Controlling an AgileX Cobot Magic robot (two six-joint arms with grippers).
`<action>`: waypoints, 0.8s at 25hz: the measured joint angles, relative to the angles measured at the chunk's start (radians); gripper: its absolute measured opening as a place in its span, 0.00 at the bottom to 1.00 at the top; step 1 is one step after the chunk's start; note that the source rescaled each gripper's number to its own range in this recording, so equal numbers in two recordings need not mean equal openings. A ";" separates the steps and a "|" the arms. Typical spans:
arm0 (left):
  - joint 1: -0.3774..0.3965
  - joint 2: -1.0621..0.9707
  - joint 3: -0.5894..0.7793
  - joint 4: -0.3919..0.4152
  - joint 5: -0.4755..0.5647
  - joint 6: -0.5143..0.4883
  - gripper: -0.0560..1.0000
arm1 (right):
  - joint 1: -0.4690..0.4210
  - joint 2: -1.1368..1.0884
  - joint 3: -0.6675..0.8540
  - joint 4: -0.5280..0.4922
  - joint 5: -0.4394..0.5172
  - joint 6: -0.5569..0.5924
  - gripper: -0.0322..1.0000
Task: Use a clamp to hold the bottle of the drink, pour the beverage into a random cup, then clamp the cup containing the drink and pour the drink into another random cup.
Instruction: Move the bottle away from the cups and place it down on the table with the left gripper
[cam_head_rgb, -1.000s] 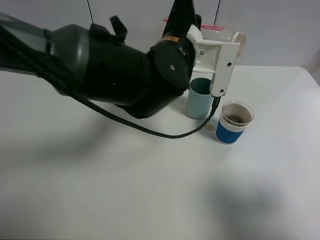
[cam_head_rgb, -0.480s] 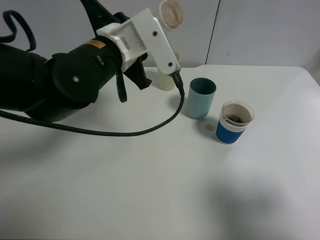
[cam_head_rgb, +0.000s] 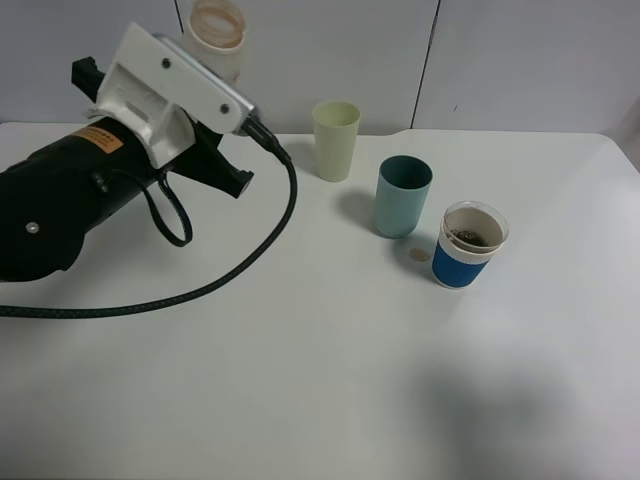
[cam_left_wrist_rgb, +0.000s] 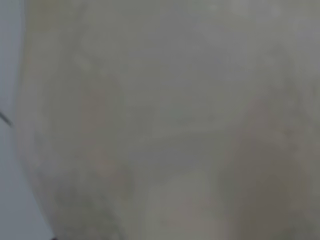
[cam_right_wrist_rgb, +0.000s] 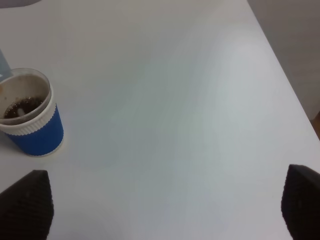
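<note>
Exterior high view: left clamp (cam_head_rgb: 205, 68) grips clear capless plastic bottle (cam_head_rgb: 217, 28), raised far left; blue-sleeved clear cup (cam_head_rgb: 468, 258) beside tall teal cup (cam_head_rgb: 403, 200) holds brown beverage (cam_head_rgb: 472, 237). First pour looks done; next, right gripper (cam_right_wrist_rgb: 160, 210), spread wide, should grasp that cup

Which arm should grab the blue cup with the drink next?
Right. The right claw, open and empty, faces the blue cup; the left claw is far off, holding the bottle.
</note>
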 joint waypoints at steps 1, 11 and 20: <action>0.022 -0.005 0.019 0.042 0.000 -0.085 0.05 | 0.000 0.000 0.000 0.000 0.000 0.000 0.74; 0.358 -0.002 0.124 0.581 0.005 -0.718 0.05 | 0.000 0.000 0.000 0.000 0.000 0.000 0.74; 0.599 0.187 0.124 0.845 -0.152 -0.763 0.05 | 0.000 0.000 0.000 0.000 0.000 0.000 0.74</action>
